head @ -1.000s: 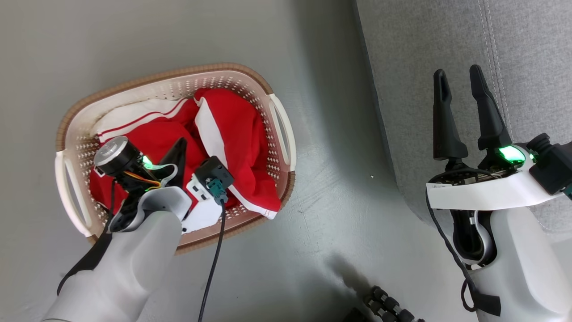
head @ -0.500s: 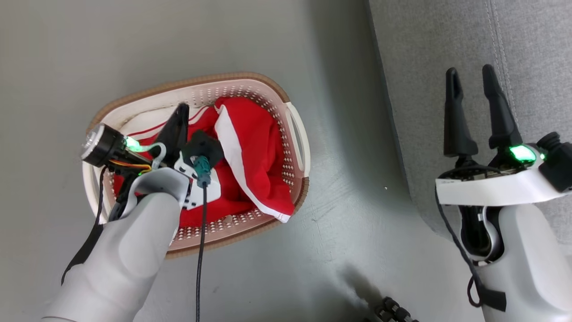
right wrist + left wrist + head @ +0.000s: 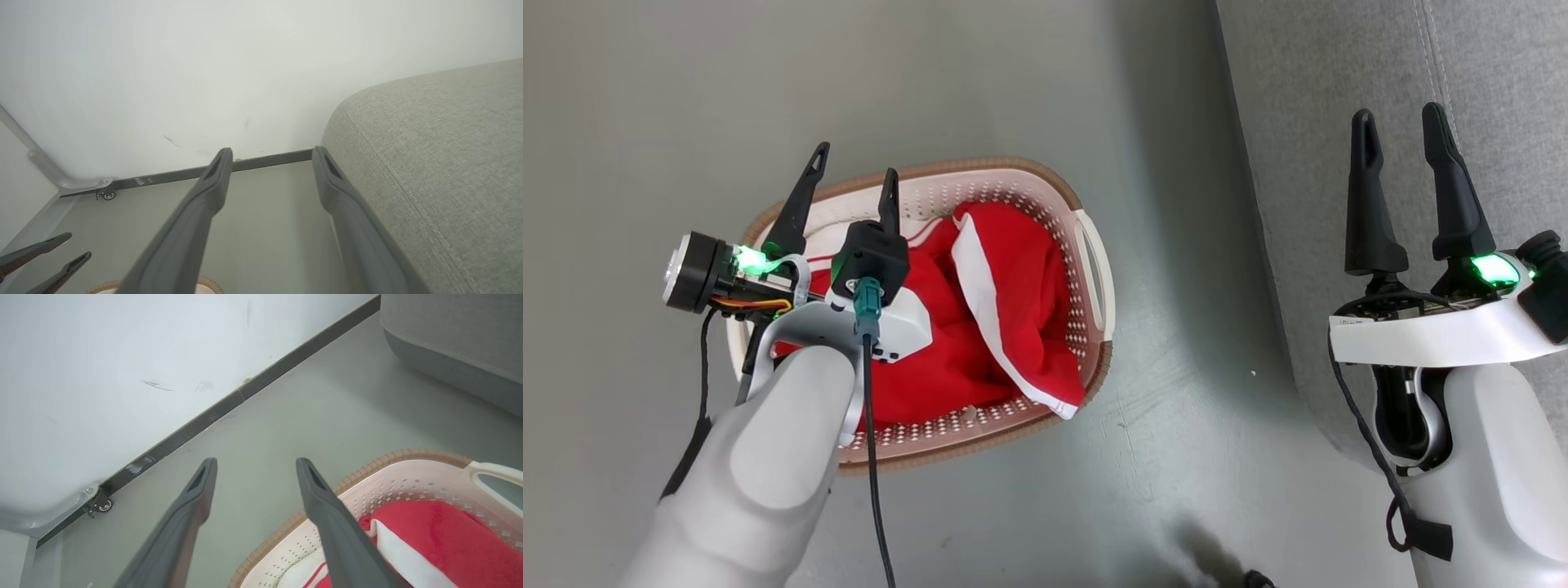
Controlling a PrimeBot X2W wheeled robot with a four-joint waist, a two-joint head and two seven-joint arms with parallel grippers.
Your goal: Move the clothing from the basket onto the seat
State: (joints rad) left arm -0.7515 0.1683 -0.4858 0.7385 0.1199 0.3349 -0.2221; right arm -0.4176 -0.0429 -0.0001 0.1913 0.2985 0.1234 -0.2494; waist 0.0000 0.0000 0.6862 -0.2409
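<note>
Centre frame: basket (image 3: 1013, 167) on the floor (image 3: 1176, 327), with red, white-trimmed clothing (image 3: 1013, 278) heaped inside and one corner draped over its lower-right rim. Above its upper-left rim is the left end effector (image 3: 856, 161), spread wide and empty. Frame right: right end effector (image 3: 1398, 114), wide and empty, over the seat (image 3: 1307, 98) edge. A bare floor strip separates basket and seat. Wall (image 3: 122, 355), baseboard (image 3: 229, 404) and caster (image 3: 105, 505) lie beyond.

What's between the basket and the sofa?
Bare grey floor, apart from one tiny pale speck, between basket and sofa; head view shows it.
</note>
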